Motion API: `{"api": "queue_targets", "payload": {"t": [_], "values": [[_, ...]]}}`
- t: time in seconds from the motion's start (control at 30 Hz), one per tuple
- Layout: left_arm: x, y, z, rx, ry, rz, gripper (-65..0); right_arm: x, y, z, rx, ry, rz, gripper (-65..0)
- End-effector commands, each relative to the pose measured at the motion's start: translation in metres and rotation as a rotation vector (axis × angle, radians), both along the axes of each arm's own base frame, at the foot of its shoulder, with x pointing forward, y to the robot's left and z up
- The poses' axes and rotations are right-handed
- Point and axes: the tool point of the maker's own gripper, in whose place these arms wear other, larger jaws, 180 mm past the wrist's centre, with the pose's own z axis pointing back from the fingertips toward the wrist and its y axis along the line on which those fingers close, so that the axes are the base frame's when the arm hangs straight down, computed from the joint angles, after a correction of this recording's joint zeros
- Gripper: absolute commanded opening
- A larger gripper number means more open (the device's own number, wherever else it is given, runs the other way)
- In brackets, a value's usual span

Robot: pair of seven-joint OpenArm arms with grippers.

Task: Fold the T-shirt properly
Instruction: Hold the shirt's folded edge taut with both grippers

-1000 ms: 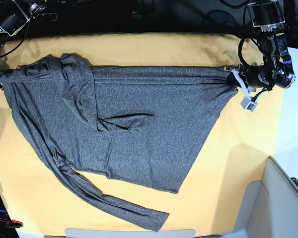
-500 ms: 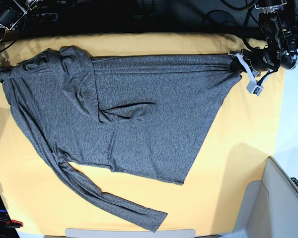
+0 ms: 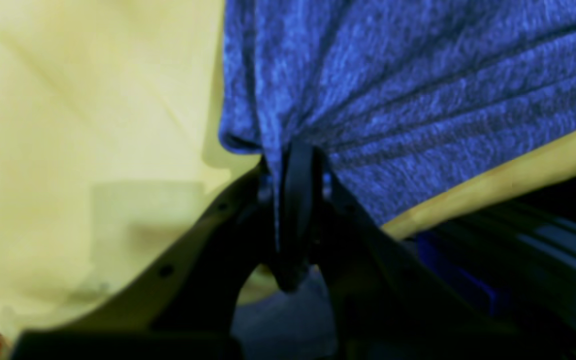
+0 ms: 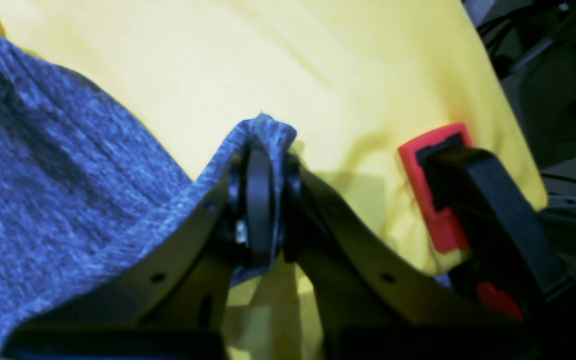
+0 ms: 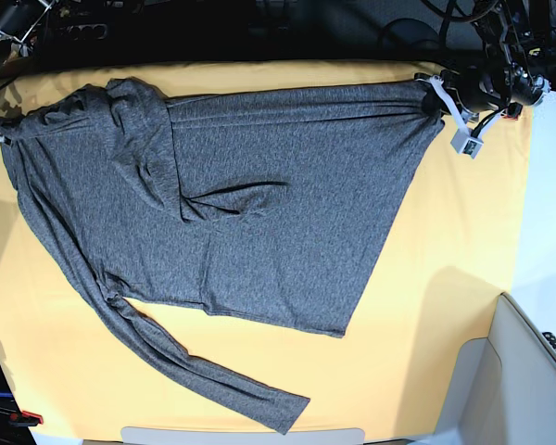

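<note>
The dark grey T-shirt [image 5: 259, 204] lies spread over the yellow table cloth [image 5: 445, 278], its upper edge pulled taut between both arms. One long sleeve [image 5: 213, 380] trails toward the front edge. At the back right, my left gripper [image 5: 433, 100] is shut on the shirt's corner. In the left wrist view the fabric [image 3: 418, 90] bunches into that gripper [image 3: 295, 170]. My right gripper [image 4: 260, 150] is shut on a pinch of the fabric [image 4: 43, 200] at the shirt's left end. In the base view it is mostly cut off at the left edge.
A red and black clamp [image 4: 438, 190] grips the cloth's edge beside my right gripper. Another clamp [image 5: 23, 417] sits at the front left corner. A pale grey bin [image 5: 528, 380] stands at the front right. Dark rails and cables run behind the table.
Both grippers have moved toward the table's far edge, carrying the shirt's upper edge with them. The shirt's body has shifted that way and lies a little flatter.
</note>
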Motion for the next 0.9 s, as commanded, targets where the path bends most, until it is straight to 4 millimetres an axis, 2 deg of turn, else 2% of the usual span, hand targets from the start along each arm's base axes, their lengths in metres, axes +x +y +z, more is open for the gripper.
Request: {"api": "queue_targets", "payload": {"t": [0.0, 0.17, 0.37, 0.47, 0.67, 0.73, 0.87], "values": [[-0.023, 0.015, -0.008, 0.079, 0.112, -0.011, -64.7, -0.025, 0.002, -0.01, 0.005, 0.117, -0.015, -65.0], [-0.03, 0.016, -0.01, 0.08, 0.126, -0.008, -64.7, -0.026, 0.013, -0.004, -0.026, 0.124, 0.035, -65.0], [-0.029, 0.017, -0.009, 0.082, 0.126, -0.008, -64.7, -0.035, 0.015, -0.006, -0.031, 0.143, 0.041, -65.0], [-0.037, 0.016, -0.012, 0.081, 0.145, -0.012, -64.7, -0.038, 0.015, -0.008, -0.031, 0.151, 0.042, -65.0], [-0.036, 0.015, -0.012, 0.08, 0.143, -0.014, -63.9, -0.038, 0.019, -0.01, -0.023, 0.148, 0.041, -65.0], [-0.036, 0.015, -0.012, 0.08, 0.141, -0.014, -60.8, -0.038, 0.02, -0.011, -0.018, 0.152, 0.041, -64.9], [-0.036, 0.015, -0.012, 0.08, 0.141, -0.014, -49.7, -0.039, 0.022, -0.013, -0.013, 0.152, 0.041, -56.1]]}}
